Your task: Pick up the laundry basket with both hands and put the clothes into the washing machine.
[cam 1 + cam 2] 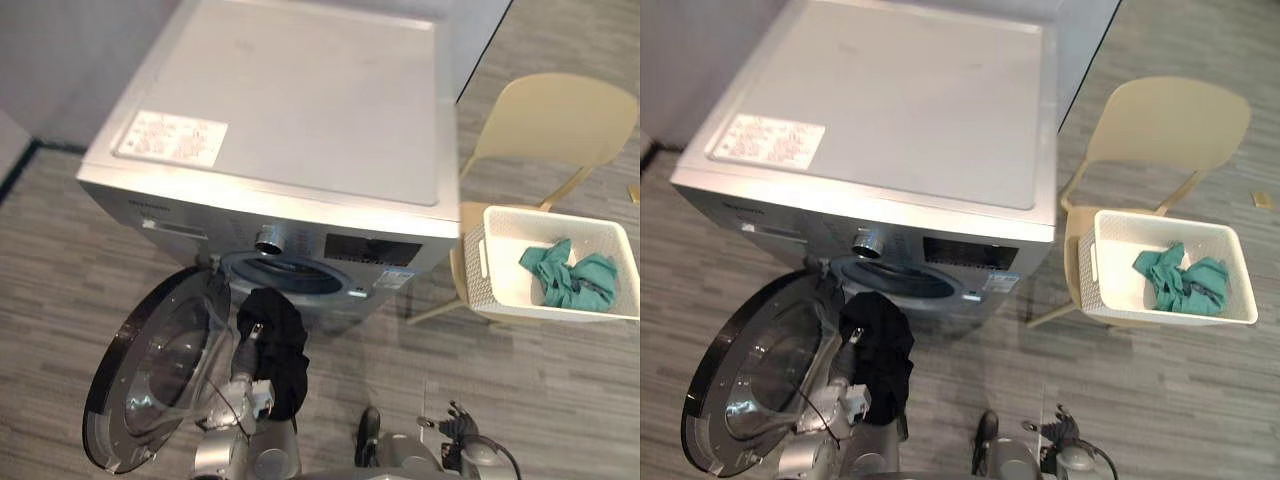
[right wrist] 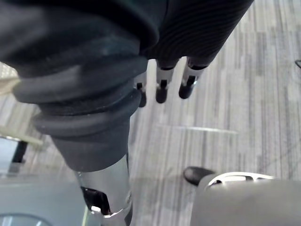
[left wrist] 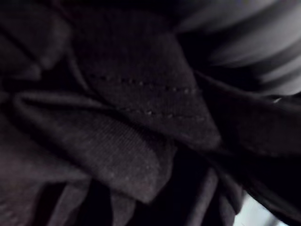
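a black garment (image 1: 285, 350) is borne at the washing machine (image 1: 300, 120) mouth on the left hand (image 1: 250, 350), grip cannot be told; teal clothes (image 1: 570, 275) are left in the basket (image 1: 478, 265); the right hand (image 2: 161, 87) is hung slack-fingered.

White label (image 1: 172, 138) on the washing machine (image 1: 330, 90) lid, near its front left corner, with rows of print too small to read. On the front, a dark display panel (image 1: 372, 250) right of the dial (image 1: 270, 240), a pale sticker (image 1: 393, 279) just below it, nothing legible there either
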